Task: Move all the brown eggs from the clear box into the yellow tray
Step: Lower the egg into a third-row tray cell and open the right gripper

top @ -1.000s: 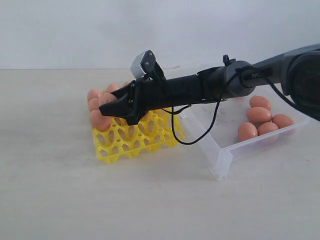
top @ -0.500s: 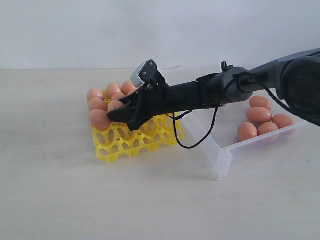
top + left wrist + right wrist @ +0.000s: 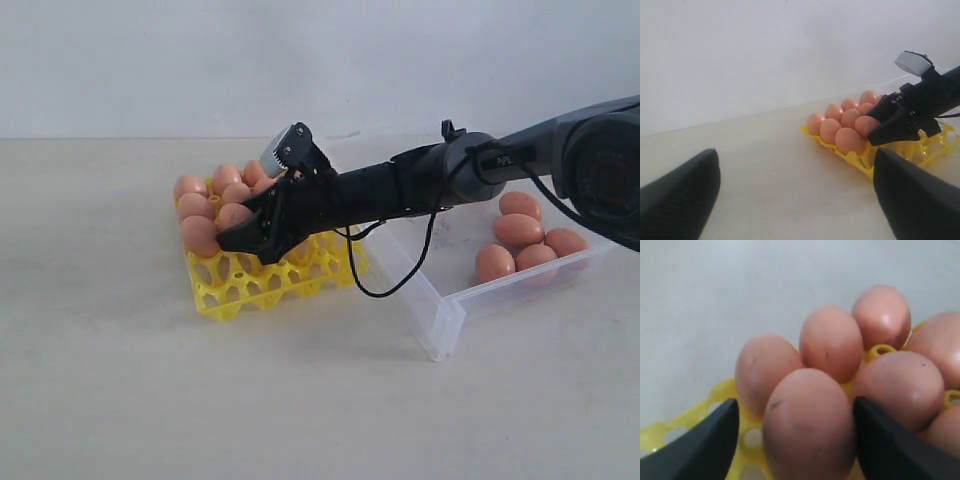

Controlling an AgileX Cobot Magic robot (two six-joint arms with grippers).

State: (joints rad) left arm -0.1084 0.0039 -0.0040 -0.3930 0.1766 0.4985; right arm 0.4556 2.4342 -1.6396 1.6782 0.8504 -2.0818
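Right gripper — spread astride brown egg

A plain white wall rises behind a pale beige tabletop.

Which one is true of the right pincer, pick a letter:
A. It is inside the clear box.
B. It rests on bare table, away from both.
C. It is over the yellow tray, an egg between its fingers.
C: the right pincer reaches over the yellow tray, with a brown egg between its fingers.
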